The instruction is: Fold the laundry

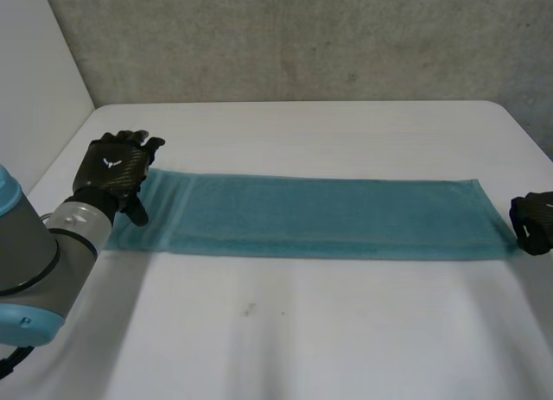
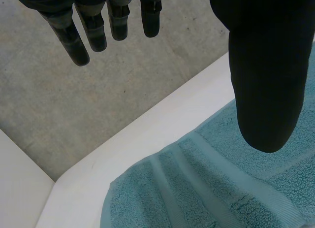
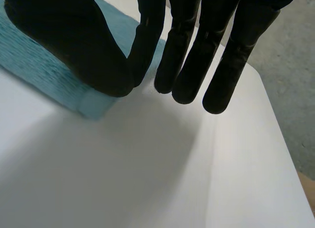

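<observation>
A teal towel (image 1: 320, 214), folded into a long narrow strip, lies across the white table (image 1: 302, 331) from left to right. My left hand (image 1: 112, 171) hovers over its left end, open, with straight fingers (image 2: 98, 31) and the thumb (image 2: 266, 65) apart above the towel's banded end (image 2: 221, 188). My right hand (image 1: 534, 220) is at the strip's right end, by the near corner. There its thumb (image 3: 74, 46) lies on the towel (image 3: 29, 60) and meets the first finger (image 3: 147, 50), pinching the end edge. The other fingers point down at the table just past the corner.
A grey concrete wall (image 1: 302, 37) stands behind the table's far edge, and a white panel (image 1: 34, 63) stands at the left. The table's right edge (image 3: 273, 134) runs close to my right hand, with grey floor (image 3: 295, 65) beyond it.
</observation>
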Controlling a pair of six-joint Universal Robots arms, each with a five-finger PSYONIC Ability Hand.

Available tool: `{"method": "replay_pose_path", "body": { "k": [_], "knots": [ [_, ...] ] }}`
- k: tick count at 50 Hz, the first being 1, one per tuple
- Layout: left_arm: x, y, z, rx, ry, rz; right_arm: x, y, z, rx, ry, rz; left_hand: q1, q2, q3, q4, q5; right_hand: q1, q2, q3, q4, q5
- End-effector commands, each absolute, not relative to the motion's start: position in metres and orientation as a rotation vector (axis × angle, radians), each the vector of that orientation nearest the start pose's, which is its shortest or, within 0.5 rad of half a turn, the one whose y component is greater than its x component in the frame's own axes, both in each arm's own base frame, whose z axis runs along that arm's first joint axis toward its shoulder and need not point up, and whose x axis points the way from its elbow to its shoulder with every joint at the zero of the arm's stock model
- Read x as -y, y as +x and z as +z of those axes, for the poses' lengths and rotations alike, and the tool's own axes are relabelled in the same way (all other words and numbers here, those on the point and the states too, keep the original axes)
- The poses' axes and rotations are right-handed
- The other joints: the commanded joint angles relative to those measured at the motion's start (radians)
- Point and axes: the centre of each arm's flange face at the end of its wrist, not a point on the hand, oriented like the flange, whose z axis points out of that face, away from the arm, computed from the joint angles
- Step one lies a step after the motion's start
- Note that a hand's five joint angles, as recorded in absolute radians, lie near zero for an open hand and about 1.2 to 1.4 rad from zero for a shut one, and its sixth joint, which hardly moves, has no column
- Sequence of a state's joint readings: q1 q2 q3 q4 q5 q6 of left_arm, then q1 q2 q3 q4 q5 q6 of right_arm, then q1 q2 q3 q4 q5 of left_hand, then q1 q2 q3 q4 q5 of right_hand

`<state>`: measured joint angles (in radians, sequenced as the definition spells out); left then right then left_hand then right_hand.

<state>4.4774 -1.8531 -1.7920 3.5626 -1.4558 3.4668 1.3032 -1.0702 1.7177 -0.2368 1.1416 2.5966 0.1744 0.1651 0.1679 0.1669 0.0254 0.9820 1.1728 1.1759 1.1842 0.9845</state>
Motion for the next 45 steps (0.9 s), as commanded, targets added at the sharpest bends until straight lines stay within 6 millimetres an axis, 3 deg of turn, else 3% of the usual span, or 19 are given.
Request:
{"method": "replay_pose_path", "body": {
  "k": [1, 8, 31, 39, 41, 45],
  "knots": [
    [0.296, -0.216, 0.19, -2.202, 0.759, -2.141, 0.361, 0.064, 0.119, -2.629, -0.694, -1.747, 0.0, 0.009, 0.007, 0.008, -0.025, -0.056, -0.247, -0.25, -0.258, -0.233],
    [0.295, -0.216, 0.188, -2.21, 0.761, -2.133, 0.358, 0.066, 0.118, -2.619, -0.698, -1.729, 0.0, 0.009, 0.007, 0.008, -0.025, -0.216, -0.407, -0.41, -0.418, -0.393],
    [0.294, -0.216, 0.187, -2.211, 0.765, -2.134, 0.346, 0.079, 0.118, -2.519, -0.725, -1.694, 0.0, 0.009, 0.007, 0.008, -0.025, -0.207, -0.398, -0.401, -0.409, -0.384],
    [0.294, -0.216, 0.187, -2.212, 0.762, -2.134, 0.352, 0.078, 0.12, -2.512, -0.736, -1.729, 0.0, 0.009, 0.007, 0.008, -0.025, 0.042, -0.148, -0.151, -0.16, -0.135],
    [0.294, -0.216, 0.187, -2.212, 0.762, -2.134, 0.357, 0.076, 0.121, -2.514, -0.737, -1.755, 0.0, 0.009, 0.007, 0.008, -0.025, 0.375, 0.184, 0.181, 0.173, 0.198],
    [0.294, -0.216, 0.187, -2.214, 0.762, -2.133, 0.362, 0.071, 0.121, -2.534, -0.725, -1.771, 0.0, 0.009, 0.007, 0.008, -0.025, 0.414, 0.223, 0.22, 0.212, 0.237]
  ]
}}
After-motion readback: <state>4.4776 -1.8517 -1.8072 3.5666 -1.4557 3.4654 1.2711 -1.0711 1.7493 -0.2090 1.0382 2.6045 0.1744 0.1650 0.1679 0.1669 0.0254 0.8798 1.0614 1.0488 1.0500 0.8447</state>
